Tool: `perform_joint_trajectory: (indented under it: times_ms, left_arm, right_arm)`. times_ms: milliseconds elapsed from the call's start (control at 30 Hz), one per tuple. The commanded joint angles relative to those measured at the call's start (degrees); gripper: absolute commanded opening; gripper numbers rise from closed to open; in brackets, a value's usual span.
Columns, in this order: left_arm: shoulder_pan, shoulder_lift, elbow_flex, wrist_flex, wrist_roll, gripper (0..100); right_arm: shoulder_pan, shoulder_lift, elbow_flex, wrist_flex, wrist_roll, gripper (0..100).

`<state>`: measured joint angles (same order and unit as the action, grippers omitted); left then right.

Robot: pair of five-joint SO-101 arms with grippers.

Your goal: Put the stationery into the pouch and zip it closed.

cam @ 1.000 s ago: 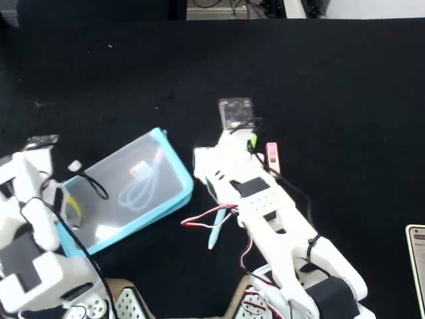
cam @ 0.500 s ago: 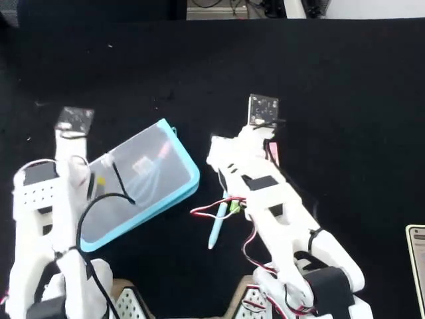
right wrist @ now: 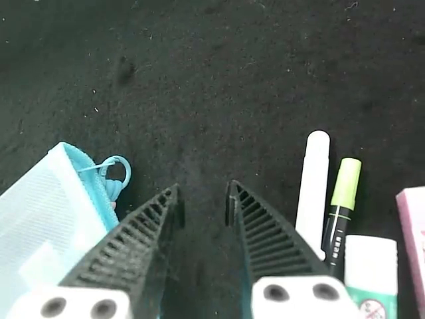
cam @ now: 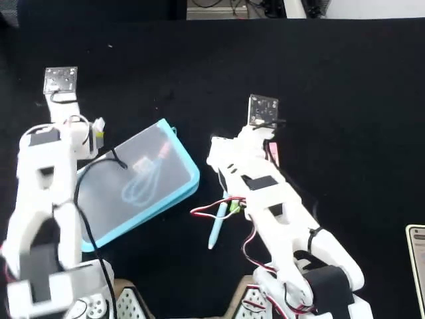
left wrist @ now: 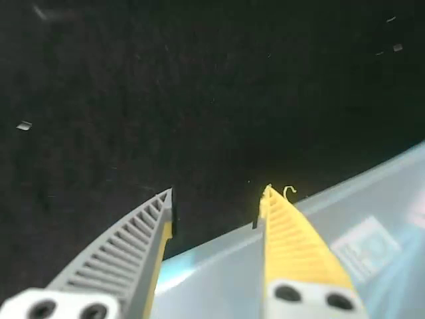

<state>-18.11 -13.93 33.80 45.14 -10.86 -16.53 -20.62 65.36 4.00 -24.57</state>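
Hovering, jaws apart, the left gripper (left wrist: 218, 193) overlaps the pouch (left wrist: 358, 232) edge. The right gripper (right wrist: 202, 188), slightly parted, sits between pouch and pens (right wrist: 315, 186).

place: robotics lab bench | evidence: black-clothed table (cam: 345, 80); bare-wired left arm (cam: 40, 193), right arm (cam: 282, 212); cables (cam: 269, 8) behind

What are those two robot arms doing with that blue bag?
Two robot arms are meant to pack stationery into the blue pouch and zip it. Right now neither holds anything. The left gripper is open over the pouch's edge. The right gripper is open above the black table, between the pouch and a white pen, a green marker and a pink eraser. A blue pen lies on the table beside the right arm.
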Motion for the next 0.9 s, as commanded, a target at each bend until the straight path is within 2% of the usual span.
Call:
perform_joint_trajectory:
  times_ms: [0,133,300,467,633,700,867]
  left_arm:
    - [1.8,13.19,-12.44,3.25,1.67,21]
    - [3.3,20.66,-17.89,10.46,1.41,21]
    - [4.35,21.01,-16.4,16.88,-6.77,21]
    - [4.44,13.19,-7.34,17.41,-13.8,21]
    - [3.91,0.62,0.31,17.32,-14.68,21]
    - [3.82,-3.6,2.15,17.23,-14.77,21]
    - [3.82,-8.7,6.37,17.32,-14.95,21]
  right_arm:
    - [0.26,-0.13,-0.66,-1.32,-0.35,11.6]
    - [0.26,-0.13,-0.66,-1.32,-0.35,11.6]
    - [0.26,-0.04,-0.75,-1.32,-0.35,11.6]
    - [0.26,0.04,-1.19,-1.14,-0.53,11.6]
    - [-2.2,0.04,-0.66,0.09,-0.09,11.6]
    - [-3.6,-0.4,-2.33,5.27,5.1,11.7]
    - [-3.96,0.22,-11.74,20.92,31.82,11.9]
